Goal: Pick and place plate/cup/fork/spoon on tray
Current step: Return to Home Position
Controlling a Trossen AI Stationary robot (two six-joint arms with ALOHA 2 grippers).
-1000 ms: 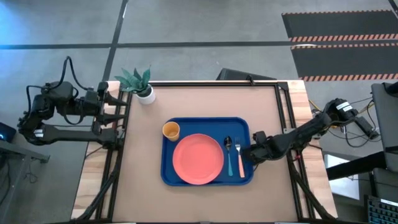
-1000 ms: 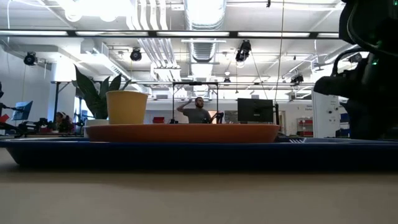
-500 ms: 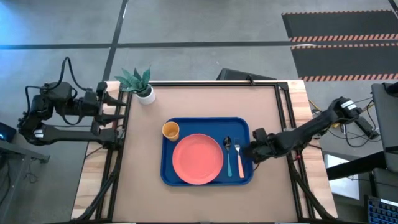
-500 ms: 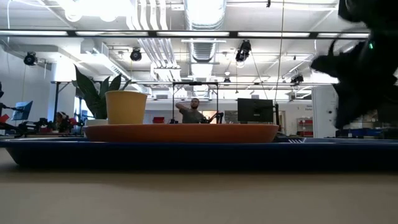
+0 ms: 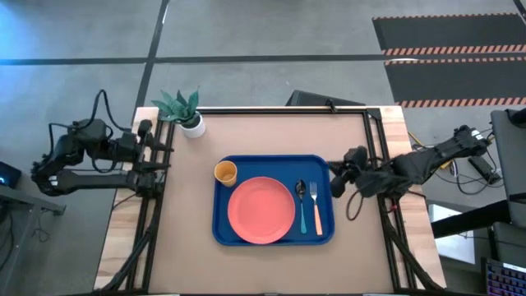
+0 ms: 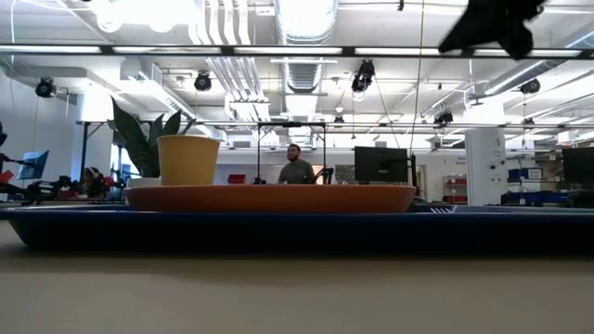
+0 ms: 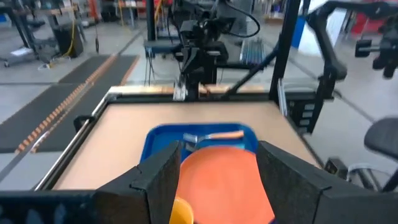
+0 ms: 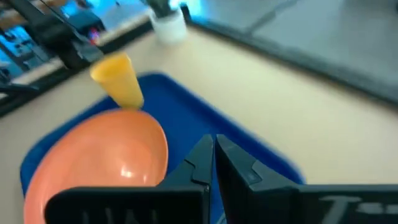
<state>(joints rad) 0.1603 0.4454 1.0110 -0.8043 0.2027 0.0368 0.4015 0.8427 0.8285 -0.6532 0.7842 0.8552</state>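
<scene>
Tabletop (image 5: 271, 131) carries a potted plant (image 5: 182, 111) beyond the tray (image 5: 271, 164).

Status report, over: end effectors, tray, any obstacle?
Left end effector open, at left edge of table. Right end effector shut, empty, right of tray. Plate, cup, fork, spoon all on tray. No obstacle seen.
</scene>
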